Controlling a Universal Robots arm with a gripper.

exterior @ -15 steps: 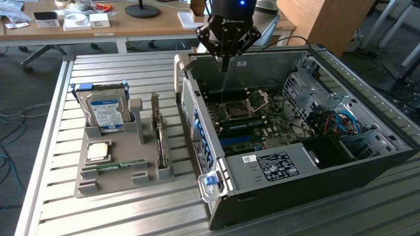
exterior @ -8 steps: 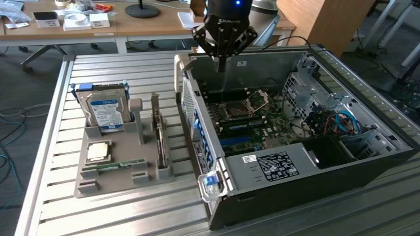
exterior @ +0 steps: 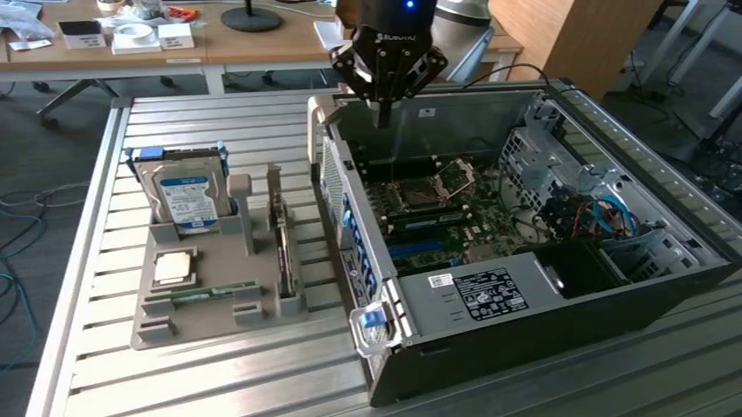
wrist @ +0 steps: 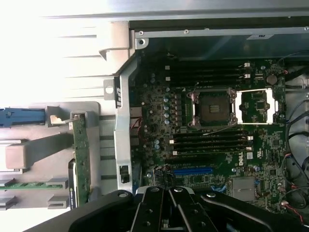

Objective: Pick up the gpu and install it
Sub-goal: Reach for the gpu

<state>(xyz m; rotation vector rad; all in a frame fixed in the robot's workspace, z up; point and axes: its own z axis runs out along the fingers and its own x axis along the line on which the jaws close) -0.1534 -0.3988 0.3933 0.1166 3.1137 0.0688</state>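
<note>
Gripper point(exterior: 381, 115) shut, nothing held, hung above open computer case point(exterior: 545, 334). Gpu point(exterior: 281, 252) stood on edge in gray tray point(exterior: 156, 326) on surface point(exterior: 197, 382), toward exterior view's left of gripper; long axis parallel to case side.

Bright even daylight, blown-out glare on table point(wrist: 29, 58)

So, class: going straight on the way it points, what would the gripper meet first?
The gripper would probably meet the motherboard in the open computer case, near the blue slot; depth is unclear.
</note>
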